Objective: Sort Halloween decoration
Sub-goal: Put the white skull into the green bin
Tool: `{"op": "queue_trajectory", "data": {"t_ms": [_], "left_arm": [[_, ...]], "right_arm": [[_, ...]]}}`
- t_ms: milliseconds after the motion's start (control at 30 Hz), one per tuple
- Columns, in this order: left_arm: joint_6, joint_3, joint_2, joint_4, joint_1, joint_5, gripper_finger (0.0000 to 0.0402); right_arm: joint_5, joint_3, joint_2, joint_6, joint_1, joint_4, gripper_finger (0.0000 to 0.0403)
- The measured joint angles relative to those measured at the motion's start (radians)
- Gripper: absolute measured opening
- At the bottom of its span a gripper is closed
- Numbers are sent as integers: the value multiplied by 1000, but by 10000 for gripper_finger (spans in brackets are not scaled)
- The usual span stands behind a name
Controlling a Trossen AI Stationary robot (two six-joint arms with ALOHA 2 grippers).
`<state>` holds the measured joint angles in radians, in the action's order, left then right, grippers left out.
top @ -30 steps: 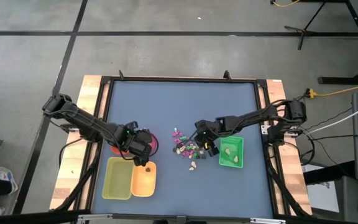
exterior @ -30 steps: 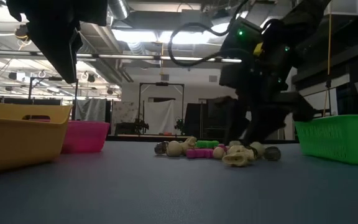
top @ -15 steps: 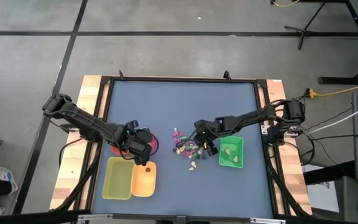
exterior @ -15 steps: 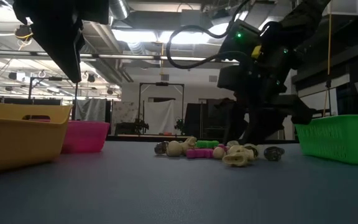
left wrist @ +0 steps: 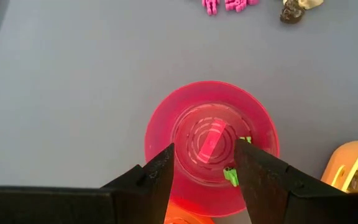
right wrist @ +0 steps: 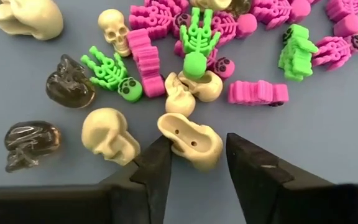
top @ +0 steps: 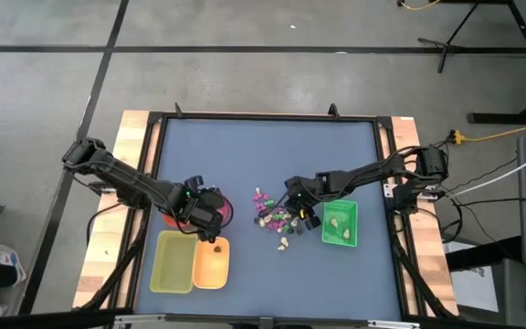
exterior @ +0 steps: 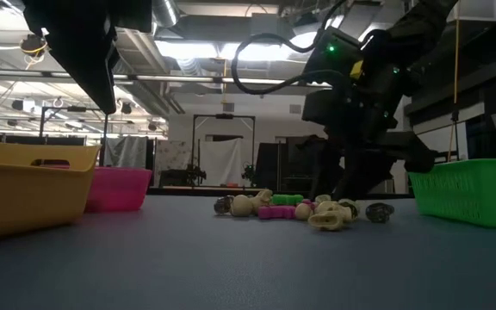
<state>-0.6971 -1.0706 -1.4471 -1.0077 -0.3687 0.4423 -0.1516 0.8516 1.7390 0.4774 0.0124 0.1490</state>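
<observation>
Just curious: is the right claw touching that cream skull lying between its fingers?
Cannot tell. The right wrist view shows the cream skull between the right claw fingers, without plain contact.

hidden: own dark fingers (left wrist: 160, 180) covered the near part of the pink bowl (left wrist: 166, 118) | cut off: yellow tray (left wrist: 353, 165) ran off the edge, so did some pink trinkets (left wrist: 229, 5) | too small: trinket pile (top: 277, 219) from above, shapes unclear | blocked: right gripper (exterior: 351, 194) tips sat behind the pile
</observation>
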Motion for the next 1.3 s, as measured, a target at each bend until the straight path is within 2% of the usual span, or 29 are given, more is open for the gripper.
{"op": "queue_trajectory", "data": {"t_ms": [233, 800, 1100, 1300], "left_arm": [[0, 0, 0, 0, 0, 2, 150], [-2, 0, 0, 0, 0, 2, 150], [-3, 0, 0, 23, 0, 2, 150], [-4, 0, 0, 35, 0, 2, 150]], "right_arm": [[1, -1, 1, 1, 0, -24, 109], [2, -1, -12, -1, 0, -18, 113], [2, 0, -167, -27, 1, 62, 115], [1, 0, -342, -146, 1, 236, 115]]}}
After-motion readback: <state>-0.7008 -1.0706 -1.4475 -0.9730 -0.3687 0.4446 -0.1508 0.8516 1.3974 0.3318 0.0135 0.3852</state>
